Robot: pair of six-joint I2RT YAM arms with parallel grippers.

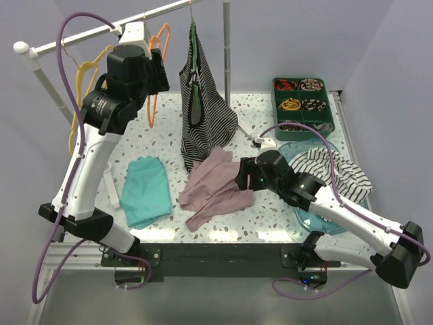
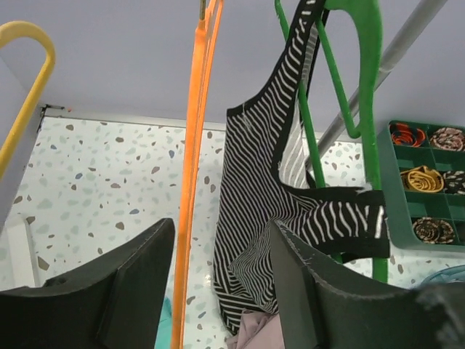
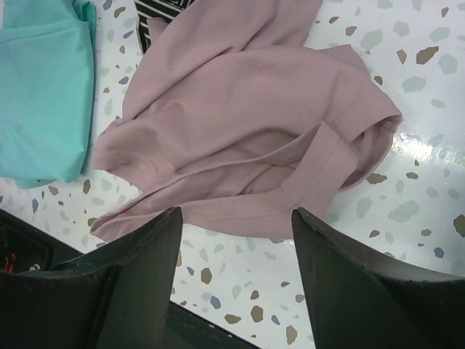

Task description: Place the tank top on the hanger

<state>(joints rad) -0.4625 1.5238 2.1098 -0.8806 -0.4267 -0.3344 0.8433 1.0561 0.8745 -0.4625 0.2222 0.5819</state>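
The mauve-pink tank top (image 1: 215,186) lies crumpled on the table's middle; in the right wrist view it (image 3: 240,138) fills the upper part. My right gripper (image 3: 236,218) is open, hovering well above the table, holding nothing; in the top view it (image 1: 241,177) is at the top's right side. The orange hanger (image 1: 155,74) hangs from the rail at the back left. In the left wrist view its thin orange arm (image 2: 190,182) runs between the jaws of my open left gripper (image 2: 221,240), not clamped. From above, the left gripper (image 1: 145,71) is raised by the rail.
A black-and-white striped top (image 1: 201,112) hangs on a green hanger (image 2: 363,87) beside the orange one. A yellow hanger (image 1: 84,95) hangs at the left. A teal folded cloth (image 1: 145,189) lies left of the tank top. A green compartment tray (image 1: 302,101) and a striped cloth (image 1: 338,172) are at the right.
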